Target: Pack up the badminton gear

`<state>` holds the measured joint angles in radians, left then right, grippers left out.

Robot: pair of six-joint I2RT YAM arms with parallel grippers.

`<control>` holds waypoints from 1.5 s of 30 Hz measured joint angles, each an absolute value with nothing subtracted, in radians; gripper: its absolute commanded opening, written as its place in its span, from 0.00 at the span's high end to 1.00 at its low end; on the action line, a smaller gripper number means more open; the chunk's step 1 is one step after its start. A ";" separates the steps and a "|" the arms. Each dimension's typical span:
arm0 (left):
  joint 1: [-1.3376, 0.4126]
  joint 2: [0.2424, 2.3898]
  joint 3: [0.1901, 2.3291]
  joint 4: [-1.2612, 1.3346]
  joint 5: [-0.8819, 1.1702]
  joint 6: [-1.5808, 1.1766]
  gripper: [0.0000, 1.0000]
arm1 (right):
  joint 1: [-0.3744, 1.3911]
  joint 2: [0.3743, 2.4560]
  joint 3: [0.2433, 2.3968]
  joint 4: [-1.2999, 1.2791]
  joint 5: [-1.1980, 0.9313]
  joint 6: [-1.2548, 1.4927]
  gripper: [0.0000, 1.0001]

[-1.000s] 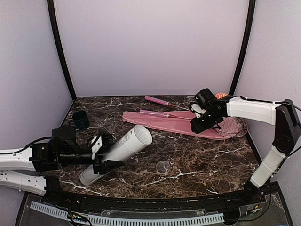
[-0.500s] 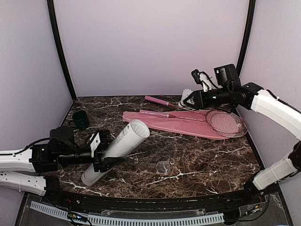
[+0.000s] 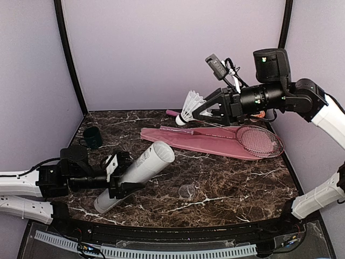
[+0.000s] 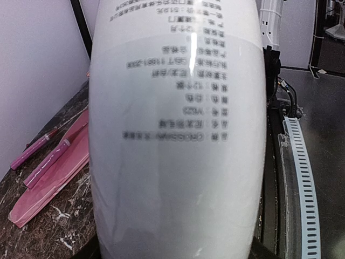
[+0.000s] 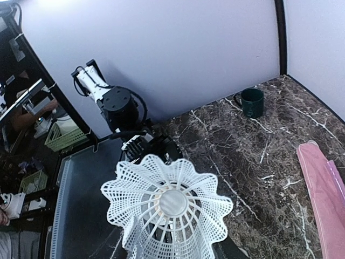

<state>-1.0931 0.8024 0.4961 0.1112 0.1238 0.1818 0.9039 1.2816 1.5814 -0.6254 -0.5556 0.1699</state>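
Note:
My left gripper (image 3: pixel 122 176) is shut on the long pale grey tube (image 3: pixel 137 174), which tilts with its open end (image 3: pixel 162 153) up and to the right. The tube (image 4: pixel 178 135) fills the left wrist view. My right gripper (image 3: pixel 204 110) hangs above the back of the table, shut on a white shuttlecock (image 3: pixel 190 106) by its skirt. The skirt (image 5: pixel 168 208) faces the right wrist camera. The pink cover (image 3: pixel 200 141) lies at the back with one racket (image 3: pixel 261 141) on it. A second pink handle (image 3: pixel 180 115) lies behind it.
A small dark green cup (image 3: pixel 92 137) stands at the back left. A clear round lid (image 3: pixel 187 190) lies on the marble in front of the cover. The side walls stand close to both arms.
My right gripper has risen from beside the racket head and swung left, carrying the shuttlecock up into the air. The left arm and the tube have hardly moved.

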 measured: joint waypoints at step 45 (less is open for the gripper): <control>-1.093 0.760 0.456 0.238 0.142 0.153 0.53 | 1.158 1.509 1.770 -0.807 -0.375 0.105 0.18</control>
<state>-1.0931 0.7605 0.4564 0.2379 0.1417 0.1528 1.1584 1.5085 1.7702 -0.8070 -0.3748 0.1047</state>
